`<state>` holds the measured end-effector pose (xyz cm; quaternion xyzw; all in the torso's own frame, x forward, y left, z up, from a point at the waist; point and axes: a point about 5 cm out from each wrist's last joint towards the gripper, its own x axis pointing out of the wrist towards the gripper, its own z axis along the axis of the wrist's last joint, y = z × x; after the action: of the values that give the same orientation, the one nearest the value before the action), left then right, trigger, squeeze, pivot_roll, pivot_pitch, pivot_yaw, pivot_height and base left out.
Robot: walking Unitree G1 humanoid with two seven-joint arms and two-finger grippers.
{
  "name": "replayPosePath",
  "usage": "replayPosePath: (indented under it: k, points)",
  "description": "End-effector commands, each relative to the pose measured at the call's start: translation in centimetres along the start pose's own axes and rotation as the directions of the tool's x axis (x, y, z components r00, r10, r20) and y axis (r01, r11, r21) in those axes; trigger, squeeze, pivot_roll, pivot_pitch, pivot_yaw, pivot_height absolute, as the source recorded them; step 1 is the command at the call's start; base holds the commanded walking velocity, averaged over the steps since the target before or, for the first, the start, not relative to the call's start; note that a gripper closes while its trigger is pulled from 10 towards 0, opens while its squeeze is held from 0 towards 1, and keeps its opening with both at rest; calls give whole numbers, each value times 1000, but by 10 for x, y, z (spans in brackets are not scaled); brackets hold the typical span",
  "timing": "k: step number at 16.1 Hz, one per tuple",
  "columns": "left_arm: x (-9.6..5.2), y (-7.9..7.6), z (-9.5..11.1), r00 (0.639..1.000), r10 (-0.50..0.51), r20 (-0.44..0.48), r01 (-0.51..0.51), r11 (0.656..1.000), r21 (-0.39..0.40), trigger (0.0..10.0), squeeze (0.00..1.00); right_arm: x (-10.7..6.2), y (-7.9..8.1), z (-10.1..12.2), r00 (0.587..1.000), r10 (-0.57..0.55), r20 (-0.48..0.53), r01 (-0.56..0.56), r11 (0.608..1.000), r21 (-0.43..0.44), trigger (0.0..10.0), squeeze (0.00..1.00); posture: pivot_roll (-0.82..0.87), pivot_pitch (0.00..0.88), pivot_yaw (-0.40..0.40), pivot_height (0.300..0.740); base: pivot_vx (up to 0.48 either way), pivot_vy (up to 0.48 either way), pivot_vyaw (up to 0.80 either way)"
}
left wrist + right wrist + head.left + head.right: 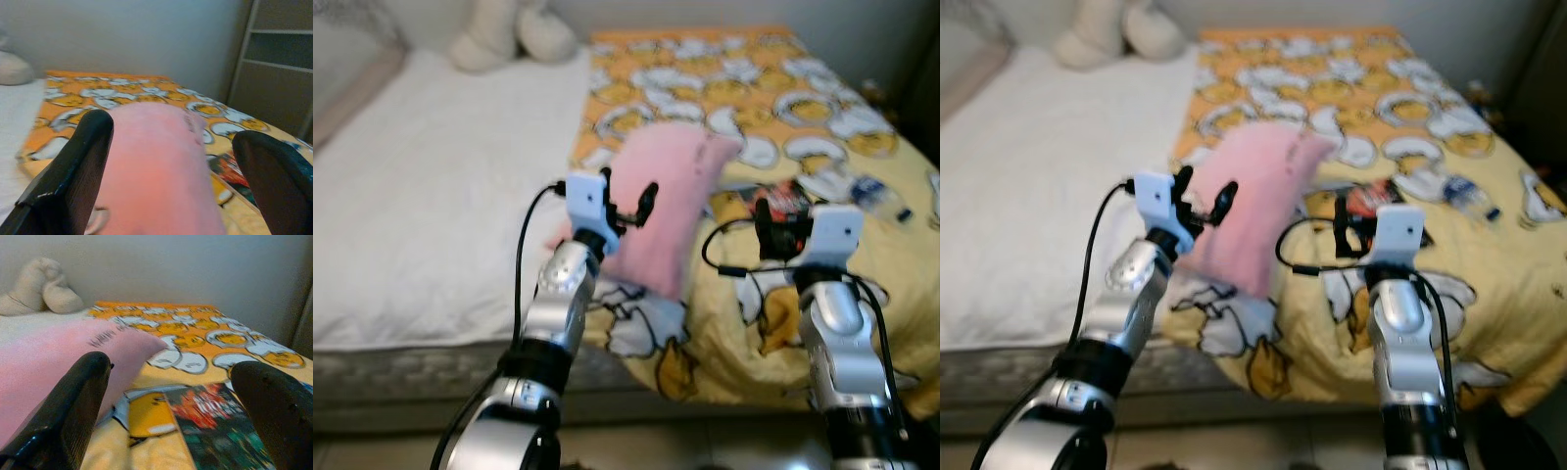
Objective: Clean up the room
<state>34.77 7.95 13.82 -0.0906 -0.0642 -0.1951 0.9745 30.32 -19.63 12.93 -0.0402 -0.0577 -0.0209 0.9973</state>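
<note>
White bed sheet (431, 196) lying at left, left gripper (628, 208) hovering with fingers spread wide at the soft pink pillow (666, 201) lying on the yellow-orange patterned blanket (783, 117), right gripper (773, 227) hovering wide open over a red-and-green glossy book (215, 421).

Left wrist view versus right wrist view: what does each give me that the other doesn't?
Left wrist alone: shelving beside the bed, and the pink pillow lying straight ahead between the open left gripper fingers. Right wrist alone: more of the cream plush toy on the white sheet, and more of the colourful book ahead of the open right gripper. Both: the pillow and the yellow patterned blanket.
</note>
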Motion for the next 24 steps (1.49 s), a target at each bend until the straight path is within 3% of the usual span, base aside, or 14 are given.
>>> replayPosePath:
  k: [1, 9, 13, 15, 17, 18, 20, 22, 24]
  points:
    - [7, 3, 9, 1000, 14, 21, -14, 1000, -6, 10000, 0, 3, 1, 5, 1000, 3, 21, -4, 1000, 15, 10000, 0, -174, 14, 67, 718, 458, 0, 0]
    - [8, -1, 10, 999, 17, 29, -16, 999, -37, 10000, 0, 2, -5, 5, 1000, -17, 20, 17, 1000, 23, 10000, 0, -183, 26, 76, 718, 452, 30, 0]
    - [16, 3, 24, 998, 33, 59, -32, 999, -10, 10000, 0, 5, -8, 11, 999, -32, 11, 31, 992, 121, 10000, 0, -184, 41, 74, 718, 171, 169, 0]
    - [26, 9, 29, 999, 31, 25, -30, 999, -14, 10000, 0, 7, -7, 12, 1000, -28, -9, 29, 982, 186, 10000, 0, -180, 51, 70, 718, 0, 0, 0]
    - [38, 16, 28, 996, -17, -88, 15, 1000, -23, 10000, 0, 9, -13, 10, 997, -35, -72, 56, 947, 316, 10000, 0, -189, 73, 74, 718, 0, 0, 0]
    - [39, 13, 22, 985, -77, -154, 71, 996, -49, 10000, 0, 8, -14, 12, 996, -33, -80, 58, 942, 332, 10000, 0, -193, 77, 74, 718, 0, 0, 0]
    - [36, 19, 14, 973, -86, -212, 68, 993, -92, 10000, 0, 3, -7, 15, 996, -14, -89, 45, 933, 357, 10000, 0, -212, 85, 74, 718, 0, 0, 0]
    - [28, 35, -4, 957, 12, -289, -62, 984, -165, 10000, 0, -3, -2, -1, 989, -20, -149, 76, 920, 386, 10000, 0, -232, 105, 83, 718, 0, 0, 0]
    - [20, 40, -18, 929, 69, -364, -115, 987, -108, 10000, 0, 2, 5, -10, 981, 0, -195, 87, 894, 439, 10000, 0, -241, 110, 85, 718, 0, 0, 0]
